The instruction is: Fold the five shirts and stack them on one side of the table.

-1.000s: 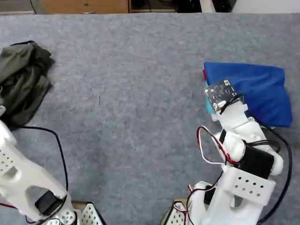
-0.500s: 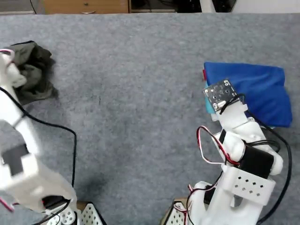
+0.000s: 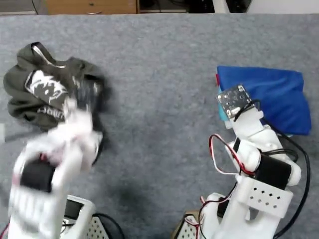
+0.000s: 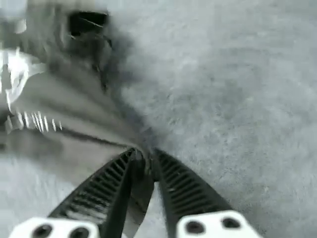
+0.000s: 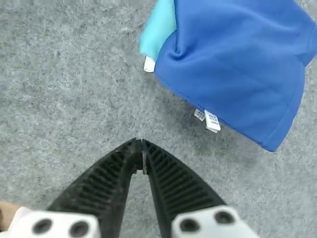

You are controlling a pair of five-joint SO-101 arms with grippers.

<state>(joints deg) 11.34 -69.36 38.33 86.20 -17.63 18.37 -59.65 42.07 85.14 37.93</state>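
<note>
Olive-green cloth is bunching on the grey surface (image 3: 159,64): a shirt (image 3: 47,89) with a pale printed graphic, one fold of it pinched between the left arm's jaws, which are clamping together on that fold near their tips. Most of the shirt is lying just ahead of those tips and off to one side. The step in hand is probably dragging it onto open surface to flatten it. Doing that well likely means pulling low and evenly, so the cloth is spreading rather than rolling. The bite is looking thin, so a hard tug could be slipping it free. The left arm (image 3: 50,164) is reaching forward from its base, wrist pitching down over the shirt. The right arm (image 3: 254,159) is sitting bent, its jaws pressing together on nothing and pointing at bare surface. A folded blue shirt (image 5: 237,59) is lying just beyond their tips, a light-blue shirt (image 5: 161,27) peeking out beside it.
</note>
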